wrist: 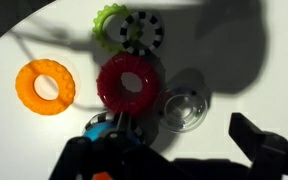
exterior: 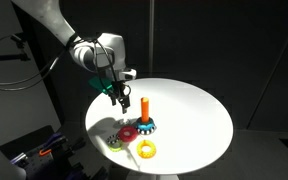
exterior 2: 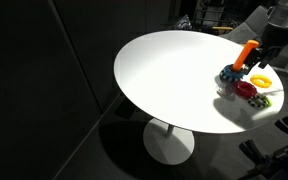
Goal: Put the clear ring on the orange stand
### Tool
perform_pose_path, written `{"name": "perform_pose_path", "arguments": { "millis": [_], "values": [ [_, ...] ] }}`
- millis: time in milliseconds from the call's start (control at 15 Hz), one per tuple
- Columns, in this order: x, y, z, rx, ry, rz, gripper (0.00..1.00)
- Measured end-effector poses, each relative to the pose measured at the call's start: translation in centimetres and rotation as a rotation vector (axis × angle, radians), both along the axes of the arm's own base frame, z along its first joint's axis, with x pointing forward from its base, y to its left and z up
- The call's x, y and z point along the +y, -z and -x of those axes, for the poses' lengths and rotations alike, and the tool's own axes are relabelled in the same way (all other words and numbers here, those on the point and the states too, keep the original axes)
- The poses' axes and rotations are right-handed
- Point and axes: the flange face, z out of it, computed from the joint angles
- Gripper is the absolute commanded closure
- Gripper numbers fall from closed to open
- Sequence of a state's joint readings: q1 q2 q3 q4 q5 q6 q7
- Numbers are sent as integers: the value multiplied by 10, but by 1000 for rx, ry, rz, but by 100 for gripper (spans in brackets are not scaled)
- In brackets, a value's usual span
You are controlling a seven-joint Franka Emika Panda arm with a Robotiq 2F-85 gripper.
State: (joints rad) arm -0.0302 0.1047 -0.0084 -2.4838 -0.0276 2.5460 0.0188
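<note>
Black two-finger gripper (exterior: pixel 114 92) hovered, jaws wide apart, empty. Small see-through plastic ring (wrist: pixel 182 108) lay flat just beside red plastic ring (wrist: pixel 129 82), near orange peg stand (exterior: pixel 144 105). Best: pinch one rim wall, avoid nudging red.

Clear ring (wrist: pixel 182 108): see-through, colourless, flat on white table (wrist: pixel 9 130), just beside red ring (wrist: pixel 129 82). Orange stand (exterior: pixel 144 110): upright orange peg on blue-teal toothed base, near rings.

Dark room, spotlit table (exterior 2: pixel 164 70), hard shadows
</note>
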Motion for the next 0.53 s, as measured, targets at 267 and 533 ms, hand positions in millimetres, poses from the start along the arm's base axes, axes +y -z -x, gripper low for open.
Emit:
{"name": "perform_pose_path", "arguments": {
  "millis": [267, 533],
  "values": [
    [14, 26, -2, -7, 2, 11, 0],
    [32, 48, -5, -15, -11, 23, 0]
  ]
}}
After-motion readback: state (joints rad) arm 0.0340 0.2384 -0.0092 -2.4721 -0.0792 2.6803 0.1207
